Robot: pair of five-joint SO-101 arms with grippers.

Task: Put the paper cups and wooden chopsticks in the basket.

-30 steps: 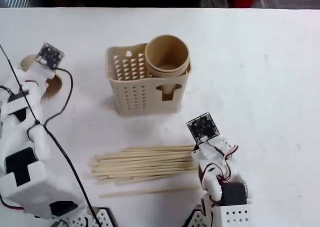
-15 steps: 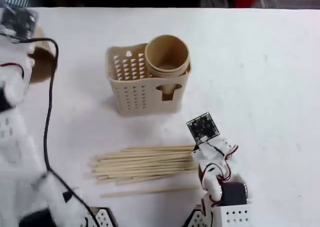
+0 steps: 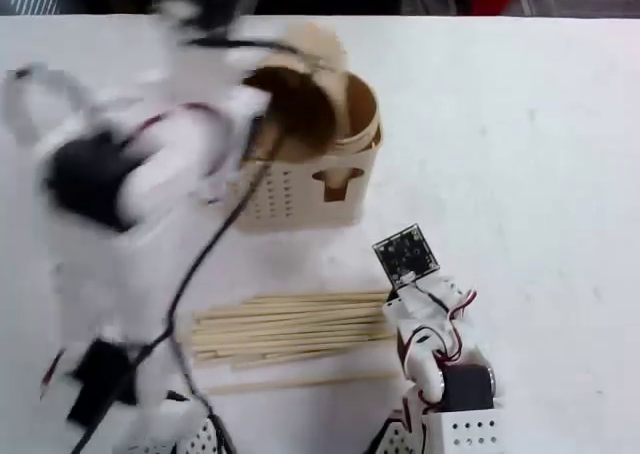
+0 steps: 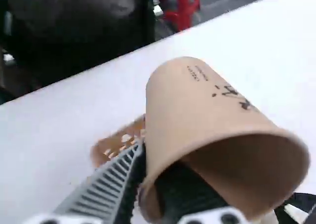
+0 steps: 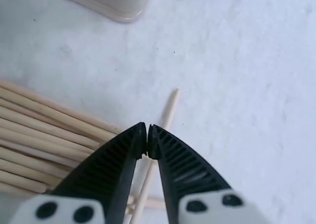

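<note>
Table [image 3: 540, 154]: white, spans nearly the whole high view.

Left arm [image 3: 120, 184]: runs from lower left up to upper centre of the high view and covers the left part of the basket.

Basket [image 3: 300, 189]: beige, perforated, upper centre of the high view. Its front wall and right side are visible, and one corner [image 5: 113, 2] shows in the right wrist view.

Chopsticks [image 3: 290, 329]: bundle flat on the table, lower centre, below the basket and apart from it. The sticks run left-right, with the right ends next to the right arm [image 3: 430, 344]. One loose chopstick [image 3: 300, 381] lies just below the bundle.

Held paper cup [image 4: 212, 130]: in the left gripper [image 4: 153, 165]. Jaws are clamped on the cup wall at the rim, one finger [image 4: 118, 177] outside and the other inside the mouth. The cup is tipped on its side. In the high view it sits at upper centre [image 3: 295, 99], over the basket's top. Can't tell if it touches the basket.

Second paper cup [image 3: 365, 114]: upright in the basket's right side, just right of the held cup.

Right gripper [image 5: 148, 135]: low over the table at the bundle's right end. Jaws are closed tip to tip with nothing held, and the loose chopstick passes beneath the tips.
</note>
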